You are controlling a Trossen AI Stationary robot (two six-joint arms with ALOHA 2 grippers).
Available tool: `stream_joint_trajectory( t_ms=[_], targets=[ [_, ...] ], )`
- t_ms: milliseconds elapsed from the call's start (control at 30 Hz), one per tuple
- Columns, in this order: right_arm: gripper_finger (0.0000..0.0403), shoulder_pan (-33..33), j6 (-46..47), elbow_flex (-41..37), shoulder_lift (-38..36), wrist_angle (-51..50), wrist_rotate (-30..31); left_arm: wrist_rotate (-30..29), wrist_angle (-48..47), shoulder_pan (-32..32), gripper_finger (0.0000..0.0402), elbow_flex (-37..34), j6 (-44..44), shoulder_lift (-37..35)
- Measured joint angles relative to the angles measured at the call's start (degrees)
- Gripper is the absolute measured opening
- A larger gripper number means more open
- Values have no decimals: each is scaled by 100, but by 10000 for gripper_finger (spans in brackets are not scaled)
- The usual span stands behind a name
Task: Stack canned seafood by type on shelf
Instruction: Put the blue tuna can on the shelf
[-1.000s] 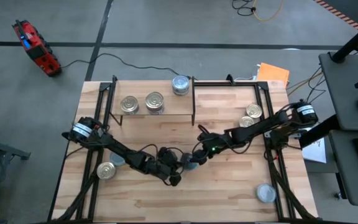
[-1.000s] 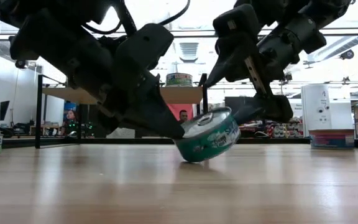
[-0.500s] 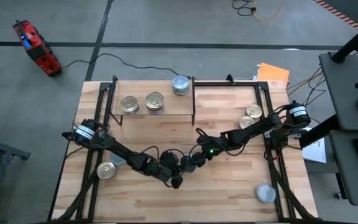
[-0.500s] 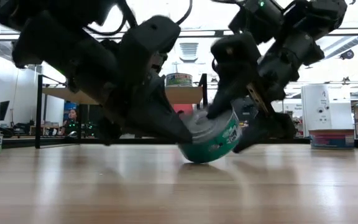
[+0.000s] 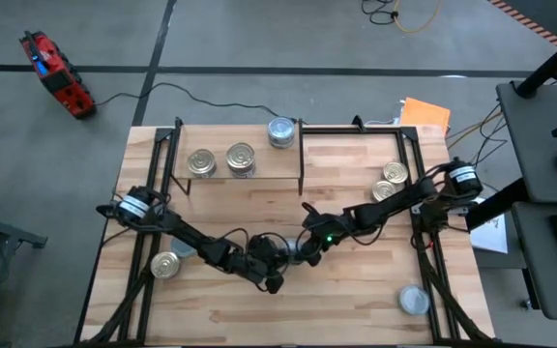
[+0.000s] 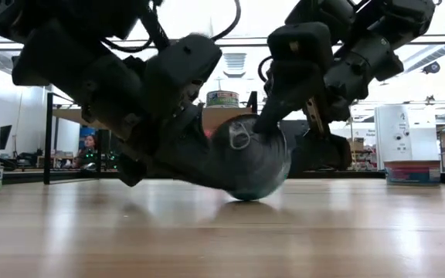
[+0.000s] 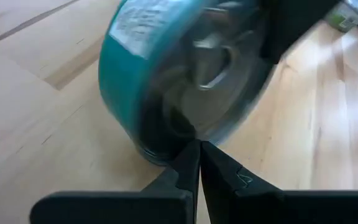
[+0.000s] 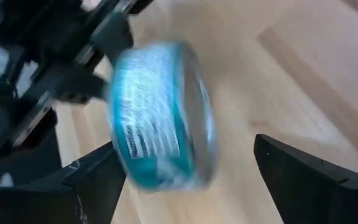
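Tin (image 6: 249, 158) with teal label stands on edge on the worktop (image 6: 222, 232), in front of the shelf (image 5: 240, 172), its silver lid facing the low camera. Left hand (image 7: 197, 163), fingers pressed together, touches its lower rim. Right hand (image 8: 185, 171) is spread around it.

A squat round tin (image 7: 185, 81) has a teal side band with pale print and a silver-grey pull-tab lid. The butcher-block tabletop (image 5: 356, 300) is pale blond wood. Both arms' fingers (image 8: 309, 180) are matte black.
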Motion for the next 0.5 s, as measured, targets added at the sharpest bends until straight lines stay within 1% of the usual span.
stream_joint_trajectory(
  t_ms=[167,367,433,500],
  targets=[
    [298,0,-375,61,31,-38,49,48,-86,-10,0,-25,62,22],
    [230,44,-1146,203,30,-120,40,42,-78,-5,0,-21,59,19],
    [216,36,-1446,264,16,-351,53,40,-78,-4,0,-21,59,17],
    [208,36,-1723,384,-13,-893,66,39,-78,-4,0,-21,59,17]
  ],
)
